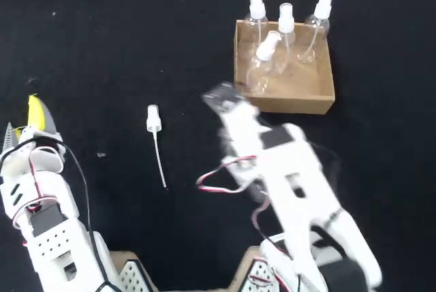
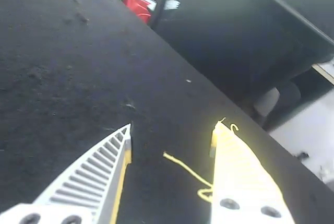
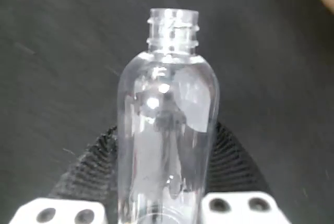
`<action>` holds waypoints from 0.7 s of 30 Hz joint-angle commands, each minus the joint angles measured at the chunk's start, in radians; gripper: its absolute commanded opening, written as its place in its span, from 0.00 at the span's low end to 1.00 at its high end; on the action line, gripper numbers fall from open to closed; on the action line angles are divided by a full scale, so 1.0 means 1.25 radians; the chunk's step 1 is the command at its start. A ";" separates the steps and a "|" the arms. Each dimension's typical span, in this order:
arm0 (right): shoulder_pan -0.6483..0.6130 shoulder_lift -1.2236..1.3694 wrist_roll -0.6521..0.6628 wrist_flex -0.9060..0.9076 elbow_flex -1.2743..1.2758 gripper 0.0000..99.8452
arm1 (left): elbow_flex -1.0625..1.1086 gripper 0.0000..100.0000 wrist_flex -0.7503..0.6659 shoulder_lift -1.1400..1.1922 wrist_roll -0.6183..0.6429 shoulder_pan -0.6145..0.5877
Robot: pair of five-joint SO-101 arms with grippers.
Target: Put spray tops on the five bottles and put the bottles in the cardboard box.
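High view, left to right: left claw sits spread open, gripping nothing, at the surface edge. A loose spray top lies mid-surface. Right claw clamps an uncapped bottle just beside the cardboard box, which holds four capped bottles.

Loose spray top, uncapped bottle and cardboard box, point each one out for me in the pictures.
loose spray top (image 1: 153, 119): high view, on its white head.
uncapped bottle (image 3: 166, 109): right wrist view, on its clear body.
cardboard box (image 1: 300, 103): high view, on its near wall.
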 commanded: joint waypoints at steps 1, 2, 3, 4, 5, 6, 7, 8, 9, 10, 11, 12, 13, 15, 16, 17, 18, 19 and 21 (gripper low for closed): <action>0.207 -0.072 0.149 0.009 0.055 0.10 | 0.009 0.24 -0.021 -0.009 0.001 0.058; 0.255 -0.072 0.189 0.007 0.064 0.10 | 0.013 0.24 -0.021 -0.009 0.000 0.071; 0.307 -0.072 0.232 0.006 0.069 0.10 | 0.017 0.24 -0.020 -0.009 -0.001 0.085; 0.361 -0.069 0.268 0.005 0.068 0.10 | 0.018 0.24 -0.016 -0.009 -0.017 0.106; 0.419 -0.066 0.302 0.005 0.067 0.10 | 0.019 0.24 -0.015 -0.002 -0.042 0.131; 0.473 -0.060 0.335 0.004 0.060 0.10 | 0.025 0.24 -0.015 -0.002 -0.070 0.159; 0.529 -0.053 0.365 0.004 0.050 0.10 | 0.035 0.24 -0.016 -0.006 -0.097 0.190; 0.583 -0.044 0.388 0.002 0.035 0.10 | 0.044 0.24 -0.016 -0.009 -0.123 0.219; 0.632 -0.031 0.410 0.002 0.015 0.10 | 0.048 0.24 -0.016 -0.009 -0.141 0.250; 0.675 -0.018 0.427 0.001 -0.004 0.10 | 0.053 0.24 -0.016 -0.009 -0.155 0.276; 0.713 0.002 0.442 0.001 -0.025 0.10 | 0.057 0.24 -0.016 -0.009 -0.162 0.299; 0.740 0.024 0.453 0.000 -0.046 0.10 | 0.058 0.24 -0.016 -0.007 -0.167 0.322; 0.761 0.048 0.458 -0.001 -0.067 0.10 | 0.062 0.24 -0.015 -0.002 -0.167 0.343; 0.788 0.109 0.455 -0.025 -0.102 0.11 | 0.082 0.24 -0.016 -0.009 -0.169 0.387; 0.799 0.143 0.454 -0.037 -0.120 0.12 | 0.090 0.24 -0.016 -0.009 -0.171 0.411; 0.806 0.180 0.444 -0.045 -0.134 0.15 | 0.096 0.24 -0.018 -0.009 -0.171 0.430; 0.811 0.218 0.428 -0.049 -0.152 0.19 | 0.101 0.24 -0.020 -0.009 -0.172 0.446; 0.814 0.256 0.419 -0.045 -0.172 0.22 | 0.102 0.24 -0.020 -0.009 -0.172 0.456; 0.816 0.320 0.419 -0.027 -0.217 0.27 | 0.102 0.24 -0.017 -0.009 -0.179 0.462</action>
